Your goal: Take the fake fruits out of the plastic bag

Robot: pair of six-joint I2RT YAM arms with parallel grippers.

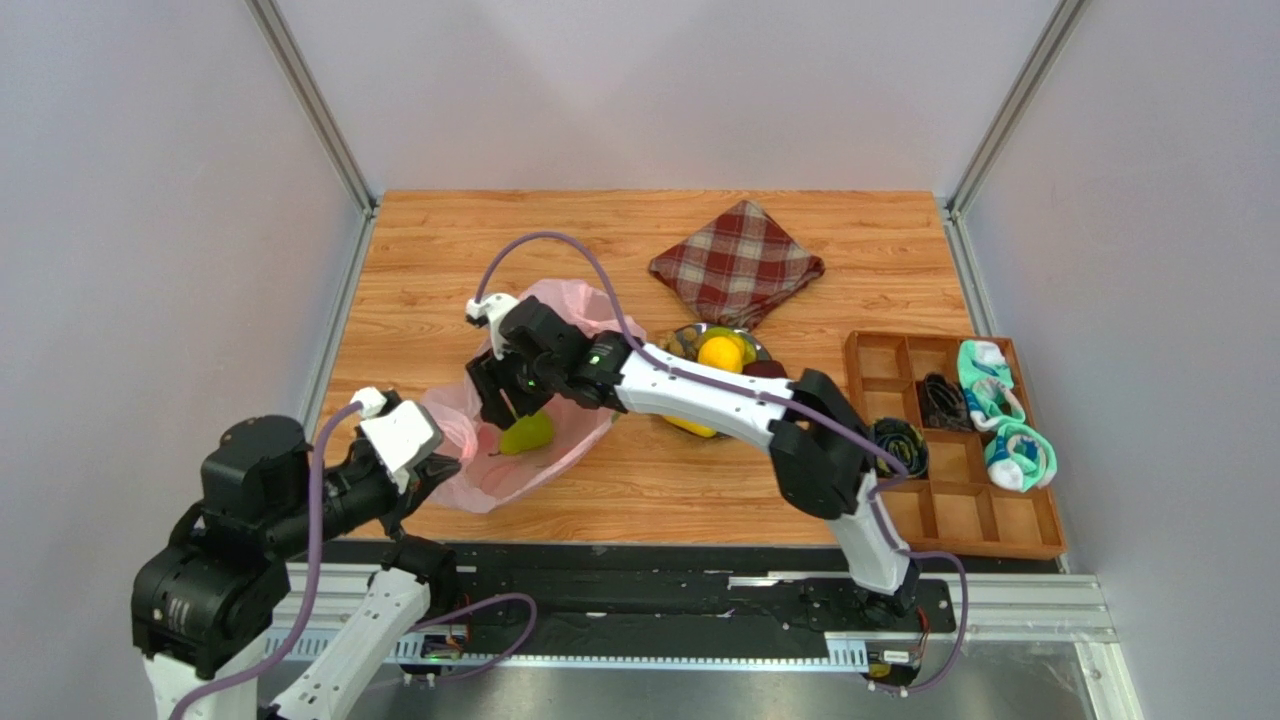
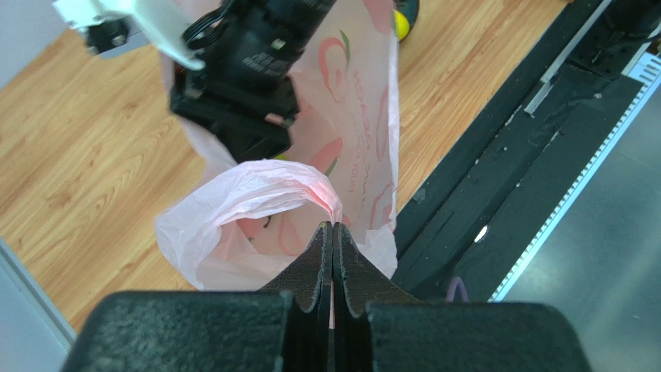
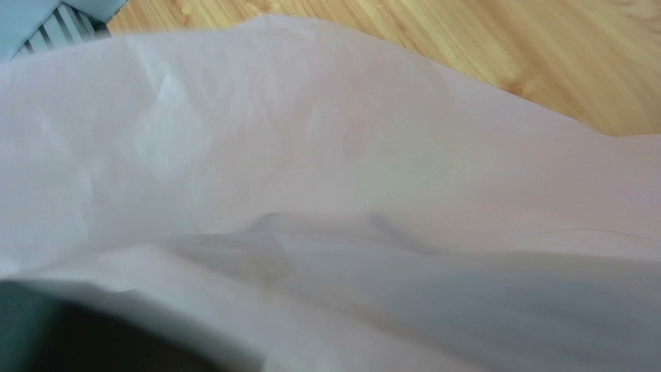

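The pink plastic bag (image 1: 504, 477) lies at the table's front left with its mouth held open. My left gripper (image 1: 436, 468) is shut on the bag's rim, and its closed fingertips (image 2: 332, 226) pinch the pink film (image 2: 233, 194). My right gripper (image 1: 504, 402) reaches down into the bag's mouth, next to a green pear-like fruit (image 1: 526, 437). Its black body (image 2: 240, 77) shows in the left wrist view. Pink film (image 3: 310, 155) covers the right wrist view and hides its fingers. A yellow fruit (image 1: 723, 354) sits on the dark plate (image 1: 763, 365), and an elongated yellow one (image 1: 691, 426) lies at its near edge.
A folded red plaid cloth (image 1: 736, 263) lies at the back centre. A wooden compartment tray (image 1: 962, 518) with rolled socks (image 1: 1004, 428) stands at the right. The black rail (image 2: 496, 178) runs along the table's front edge just in front of the bag.
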